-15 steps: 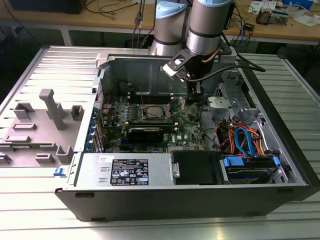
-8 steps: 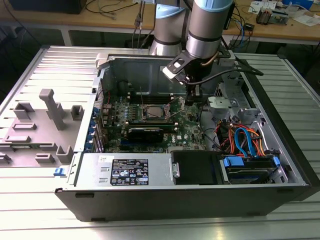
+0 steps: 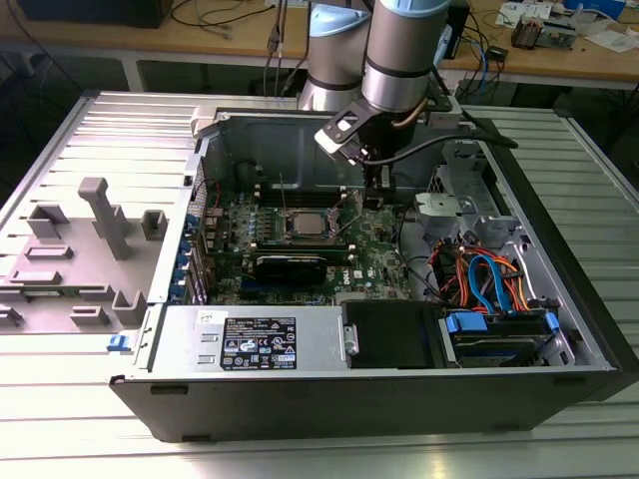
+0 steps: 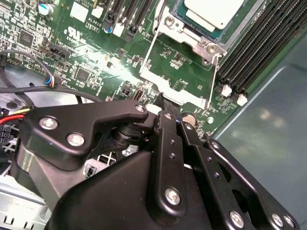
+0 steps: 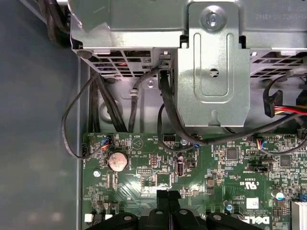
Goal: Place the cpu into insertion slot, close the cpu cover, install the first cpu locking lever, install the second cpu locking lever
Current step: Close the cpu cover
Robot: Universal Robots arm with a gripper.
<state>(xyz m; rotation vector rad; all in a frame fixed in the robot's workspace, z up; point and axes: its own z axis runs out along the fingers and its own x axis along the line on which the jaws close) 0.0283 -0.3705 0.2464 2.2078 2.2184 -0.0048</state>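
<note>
The cpu (image 4: 213, 10) sits in the insertion slot (image 4: 191, 40) at the middle of the motherboard (image 4: 86, 52). The cpu cover (image 4: 175, 88) lies swung open toward the gripper (image 4: 167, 105), whose fingers (image 4: 166, 127) are drawn together at its free edge.

Motherboard edge and drive cage, first wrist view.
Green motherboard (image 5: 216, 167) carrying a round coin cell (image 5: 117, 161); silvery metal cage (image 5: 213, 62) beyond the board's edge; black cables (image 5: 168, 110) running from cage to board; gripper (image 5: 169, 192) over the board, fingers together.
</note>
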